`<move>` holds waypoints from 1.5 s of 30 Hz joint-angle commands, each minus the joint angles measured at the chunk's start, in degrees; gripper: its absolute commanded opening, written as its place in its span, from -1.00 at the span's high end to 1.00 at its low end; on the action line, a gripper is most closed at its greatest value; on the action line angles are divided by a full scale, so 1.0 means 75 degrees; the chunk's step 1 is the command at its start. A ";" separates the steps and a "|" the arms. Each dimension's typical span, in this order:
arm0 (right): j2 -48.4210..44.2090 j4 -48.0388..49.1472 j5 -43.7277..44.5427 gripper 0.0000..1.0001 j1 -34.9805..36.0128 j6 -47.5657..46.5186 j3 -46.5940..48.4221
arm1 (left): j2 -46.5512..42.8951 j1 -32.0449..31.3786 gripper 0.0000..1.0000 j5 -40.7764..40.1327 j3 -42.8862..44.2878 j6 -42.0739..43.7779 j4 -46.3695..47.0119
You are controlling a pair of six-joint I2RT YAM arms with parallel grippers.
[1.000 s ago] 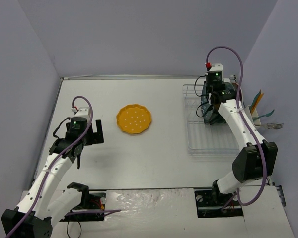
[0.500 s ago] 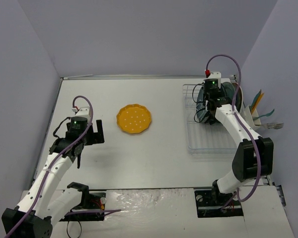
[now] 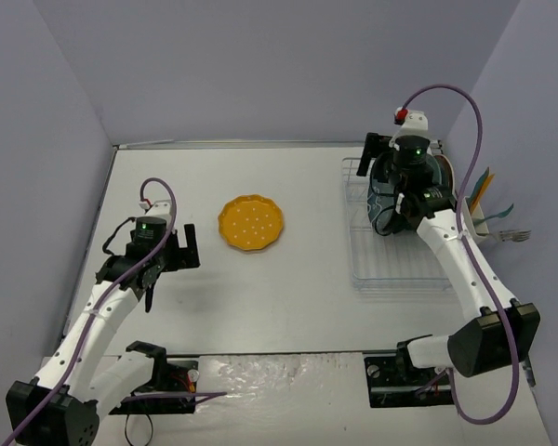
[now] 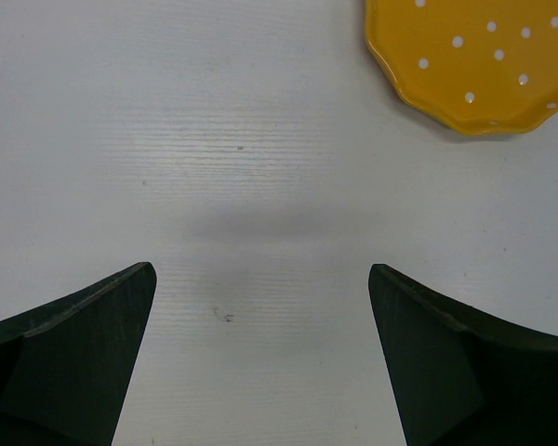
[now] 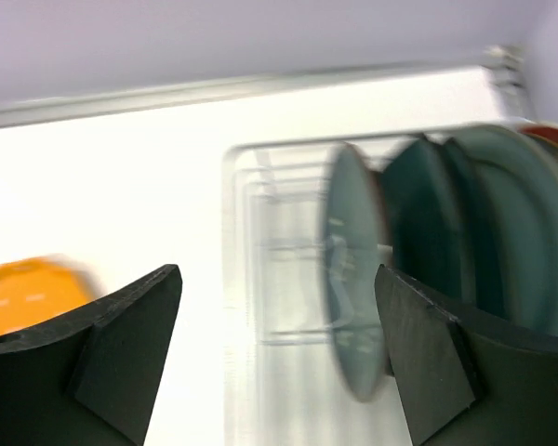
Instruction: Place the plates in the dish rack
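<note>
The orange plate (image 3: 251,223) is the one left out. It sits on the worktop (image 3: 288,297) a little left of centre and towards the far edge. The rack (image 3: 400,265) is against the right edge, with the other plates (image 3: 391,190) standing at its far end.

My left end effector (image 4: 260,269) hangs just near-left of the orange plate with its fingers apart and nothing between them. The right end effector (image 5: 277,274) is above the far end of the rack, likewise apart and empty.

I judge the step in hand to be the right arm's pickup. The orange plate lies flat and face up, so it offers no edge from above. I would come in low from its right side, slide one finger under the scalloped rim and bring the other down on the face. I would close only once the lower finger is properly underneath, or the plate will skate away across the worktop.

The orange plate is round, so it has no long axis, and any point on the rim serves. The rack's long axis runs from near edge to far edge. The other plates stand on edge, and their faces seem to turn towards the left and right edges, though the right wrist view is blurred. The orange plate will have to be tipped upright to match before it goes in.
</note>
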 commanded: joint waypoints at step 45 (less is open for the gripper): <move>0.5760 0.2647 -0.1716 0.55 0.2848 0.2158 0.0638 | 0.0337 0.0100 -0.94 0.0336 0.0358 0.0026 0.0409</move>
